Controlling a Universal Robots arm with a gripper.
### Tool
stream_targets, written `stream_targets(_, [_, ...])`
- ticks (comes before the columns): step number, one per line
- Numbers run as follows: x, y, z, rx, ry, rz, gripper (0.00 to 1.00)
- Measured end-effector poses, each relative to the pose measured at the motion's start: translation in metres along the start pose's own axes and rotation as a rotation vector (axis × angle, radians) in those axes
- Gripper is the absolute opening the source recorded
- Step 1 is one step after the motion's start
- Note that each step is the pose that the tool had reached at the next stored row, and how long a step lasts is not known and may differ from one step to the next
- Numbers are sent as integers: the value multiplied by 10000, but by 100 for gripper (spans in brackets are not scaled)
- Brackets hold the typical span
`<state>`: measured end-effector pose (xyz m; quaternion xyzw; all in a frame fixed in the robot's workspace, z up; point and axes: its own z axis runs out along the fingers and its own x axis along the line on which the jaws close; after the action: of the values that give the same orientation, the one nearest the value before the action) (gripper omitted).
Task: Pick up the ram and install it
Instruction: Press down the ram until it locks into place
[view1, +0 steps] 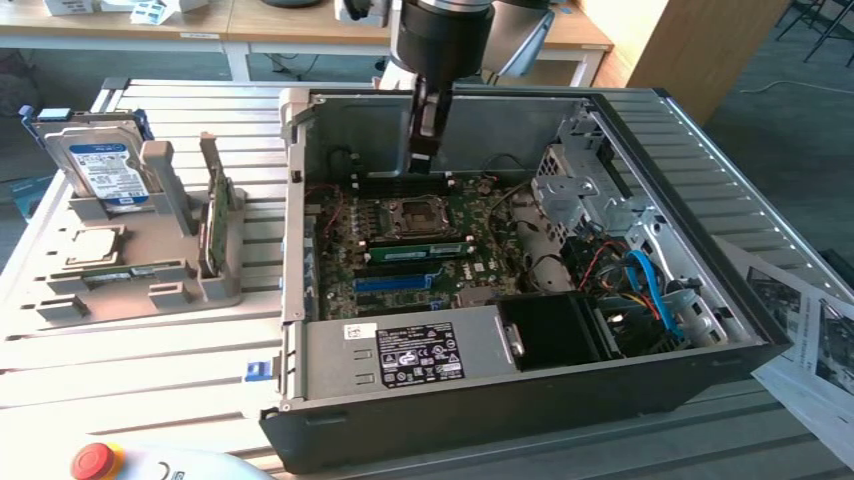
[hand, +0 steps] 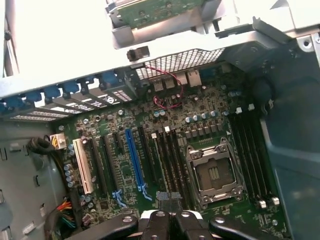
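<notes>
Damage to the motherboard (view1: 400, 270) is judged the chief risk. The gripper (view1: 424, 165) hangs inside the open case (view1: 747, 300) at upper centre of the exterior frame, above the board's far edge. Its fingers are pressed together with nothing seen between them, as the wrist view's lower centre confirms (hand: 167, 217). Were the closed fingers brought down off line, the bare CPU socket (view1: 407, 213) or the small components round it could be struck. The red wire (hand: 167, 102) near the rear ports could also be snagged.

The ram (view1: 418, 251) is seen at mid-frame in the exterior view, lying along the slots just below the socket and well apart from the gripper. Whether it is pressed fully home cannot be told. If it is only resting there, a push applied near one end could tilt it or strain its slot.

Counted:
- one gripper
- one ram in the case
- one CPU socket
- one long blue slot (view1: 396, 283)
- one power supply (view1: 414, 355) at lower centre
- one hard drive (view1: 104, 165) at the left of the frame, standing in the grey fixture (view1: 200, 290)
- one broader green card (view1: 220, 225) upright in that fixture
- one red button (view1: 94, 460) at lower left
</notes>
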<state>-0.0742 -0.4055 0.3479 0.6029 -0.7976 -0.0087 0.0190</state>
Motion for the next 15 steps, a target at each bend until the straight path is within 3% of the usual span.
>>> stream_targets(15, [0,0,0,-43,-80,2167,11])
